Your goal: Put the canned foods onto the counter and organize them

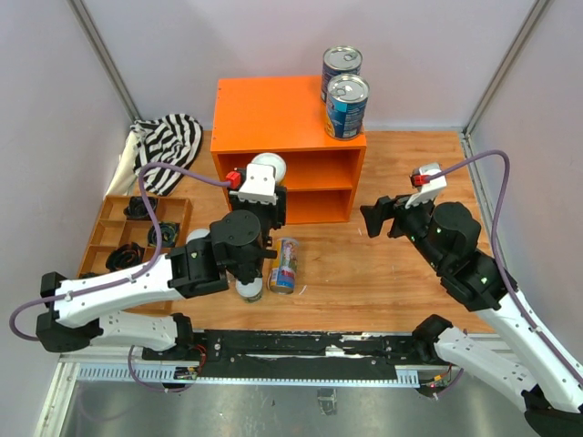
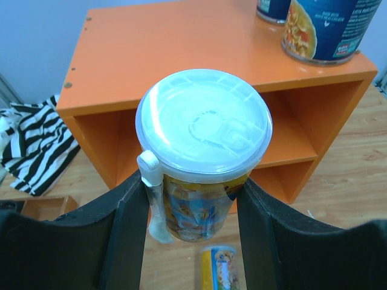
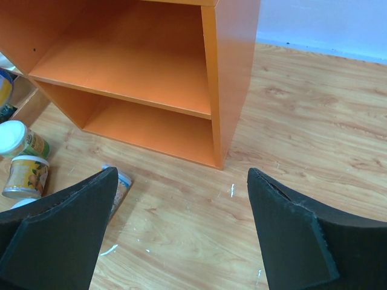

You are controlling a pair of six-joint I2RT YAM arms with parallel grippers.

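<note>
Canned foods (image 1: 342, 66) sit partly on the orange counter (image 1: 264, 114), partly below it. Top view: two blue-labelled cans (image 1: 347, 107) stand touching at the counter top's 1 o'clock corner. At its 6 o'clock edge the left hand (image 1: 266, 177) grips a white-lidded can (image 1: 270, 167). A slim can (image 1: 285, 266) lies on its side on the wooden worktop (image 1: 383, 282), at 6 o'clock from the counter. The right hand (image 1: 383, 217) hangs at 4 o'clock.

Left wrist view: both fingers (image 2: 127, 235) press the white-lidded can's sides under its lid, the can upright before the shelf opening.

Right wrist view: the right hand's fingers (image 3: 60, 235) are spread wide with nothing between them. Two small yellowish cans (image 3: 27, 176) rest at 9 o'clock.
</note>
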